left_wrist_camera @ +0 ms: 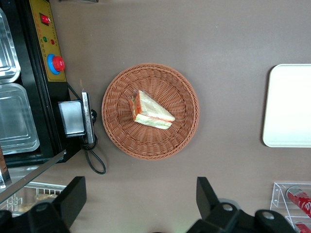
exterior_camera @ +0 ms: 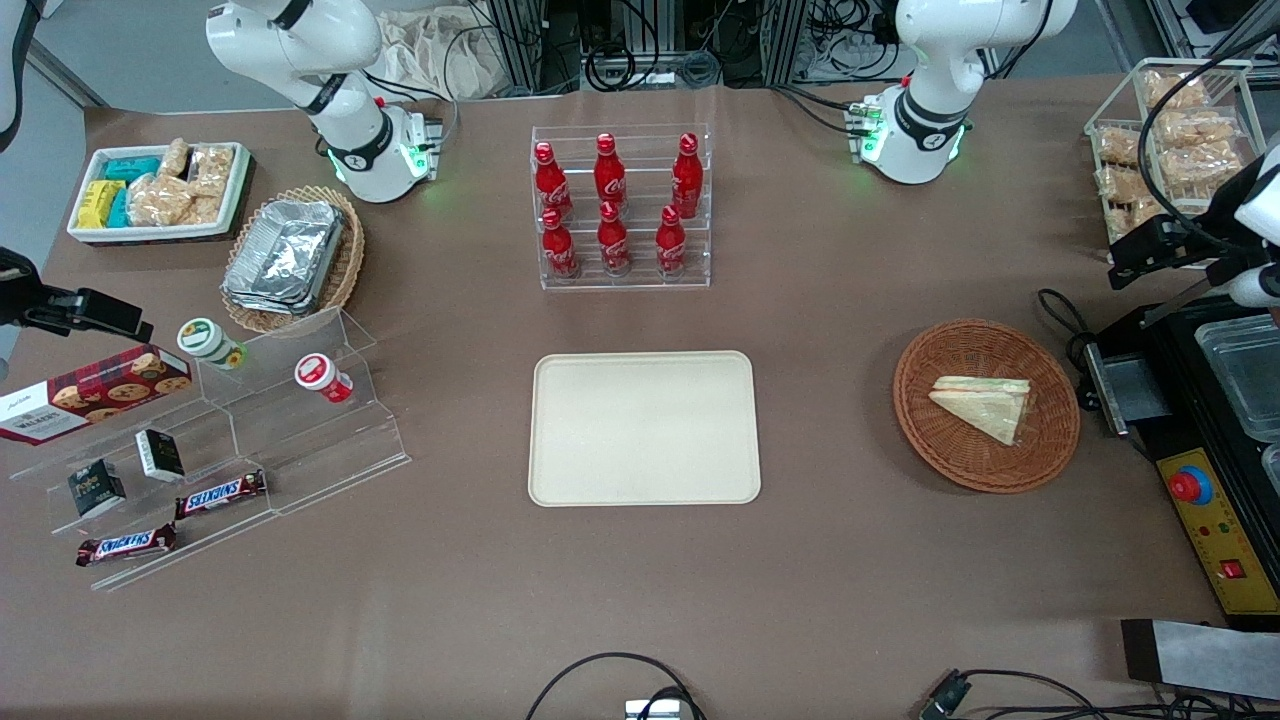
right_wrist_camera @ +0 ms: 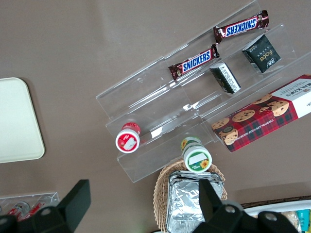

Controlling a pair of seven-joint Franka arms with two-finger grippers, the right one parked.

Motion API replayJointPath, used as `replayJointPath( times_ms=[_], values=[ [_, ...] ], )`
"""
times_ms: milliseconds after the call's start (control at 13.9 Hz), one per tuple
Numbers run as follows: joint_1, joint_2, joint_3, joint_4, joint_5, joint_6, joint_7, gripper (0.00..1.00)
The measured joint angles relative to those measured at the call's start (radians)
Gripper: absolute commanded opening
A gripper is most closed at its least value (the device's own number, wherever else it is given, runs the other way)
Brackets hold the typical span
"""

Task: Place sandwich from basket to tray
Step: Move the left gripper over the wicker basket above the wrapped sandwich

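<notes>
Reddish-brown wicker draws the eye in the front view: the basket (exterior_camera: pixel 986 405) sits on the brown counter (exterior_camera: pixel 640 600) toward the working arm's end, and the sandwich (exterior_camera: pixel 984 405) lies inside it, a pale wedge with a thin orange stripe along one edge. Well apart from it, mid-counter, lies the cream tray (exterior_camera: pixel 644 428), nothing on it. Farther from the camera than the tray stands a clear rack of red cola bottles (exterior_camera: pixel 615 207). The left arm's end effector is not clearly seen here.

Over to the left wrist view: the end effector (left_wrist_camera: pixel 138 201) hangs high above the counter, its two dark fingers (left_wrist_camera: pixel 73 196) spread wide and gripping nothing. Between them and lower down sits the basket (left_wrist_camera: pixel 150 118), with the sandwich (left_wrist_camera: pixel 150 111) resting near its middle, orange and green filling showing on the cut edge. The tray's rounded edge (left_wrist_camera: pixel 287 106) peeks in, apart from the basket.

Right wrist view: a tray corner (right_wrist_camera: pixel 18 121) and stepped clear shelves holding Snickers bars (right_wrist_camera: pixel 194 61).
</notes>
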Motion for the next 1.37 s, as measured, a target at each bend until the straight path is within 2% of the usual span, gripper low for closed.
replayJointPath(
  times_ms=[361, 794, 1082, 1371],
  values=[
    [-0.002, 0.027, -0.002, -0.002, -0.014, -0.003, -0.062, 1.00],
    [0.002, 0.109, 0.001, -0.029, -0.014, 0.029, -0.275, 1.00],
    [0.056, 0.105, 0.007, -0.173, -0.016, 0.199, -0.343, 1.00],
    [0.111, 0.083, 0.010, -0.372, -0.061, 0.416, -0.365, 1.00]
  ],
)
